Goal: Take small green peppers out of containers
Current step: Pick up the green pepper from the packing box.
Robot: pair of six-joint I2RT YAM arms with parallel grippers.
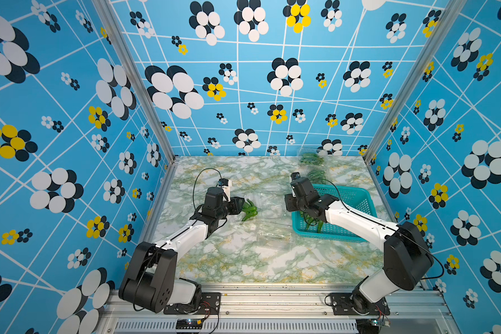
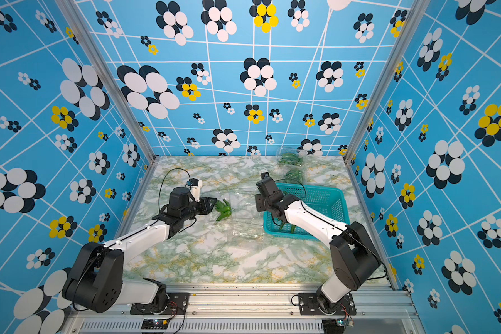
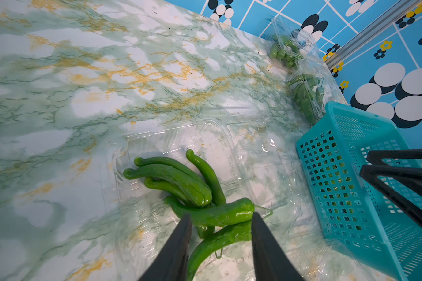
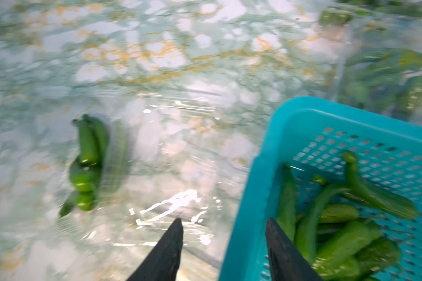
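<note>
**Left gripper part open at peppers in open container; right gripper open at basket**

The left gripper (image 3: 219, 215) is found part open at the small green peppers (image 3: 180, 180), with none of the pods gripped yet. This bunch lies in the open container (image 3: 229, 136), which is spread flat on the table (image 1: 243, 260) on the left arm's side of the teal basket (image 1: 342, 188). The grip is judged yet to be taken, low and across several pods so that they can be lifted out together. The thin tray is not held down, so it could be dragged up with them.

The right gripper (image 4: 224, 220) is seen with its jaws apart and nothing between them, over the basket rim nearest the open container. Loose peppers (image 4: 339, 243) are noted inside the basket, which marks it as the place of deposit.

Two full containers (image 1: 311, 157) are recorded beyond the basket's far side. One empty container (image 1: 272, 235) lies just beside its near corner. The task is judged to be about half done.
</note>
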